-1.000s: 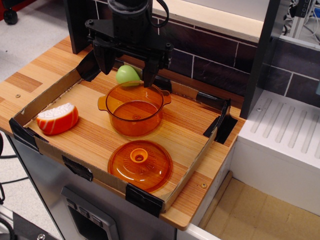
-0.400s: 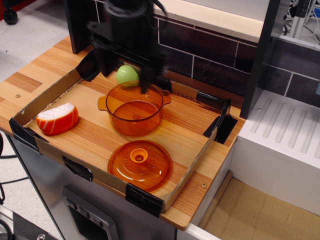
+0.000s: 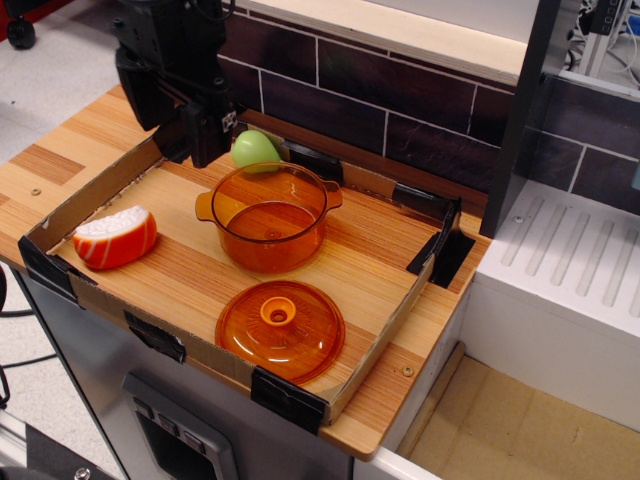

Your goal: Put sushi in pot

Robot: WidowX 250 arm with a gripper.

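Shifted since the earlier frames: the gripper (image 3: pixel 182 125) has been carried from above the pot's back rim to the back-left corner of the tray, on the sushi's side. Nothing else has been displaced.

Sushi (image 3: pixel 115 237) is lying on its side at the tray's front-left, close to the cardboard wall (image 3: pixel 85 195), untouched. It is seen well apart from the claw, forward and slightly left of it, with bare wood between them.

Pot (image 3: pixel 267 218) is set upright mid-tray, open and empty, so a drop from above is judged unobstructed. Its lid (image 3: pixel 280 330) has been parked flat, knob up, at the front edge, clear of the pot mouth. A green toy (image 3: pixel 254 150) is sitting just behind the pot, near the claw but not held.

Claw state: nothing is held. Two dark fingers are seen pointing down with some gap between them, so it is judged at least partly open; exact spread cannot be read from this angle.

Step is judged as approach toward the sushi; grasp not yet made.
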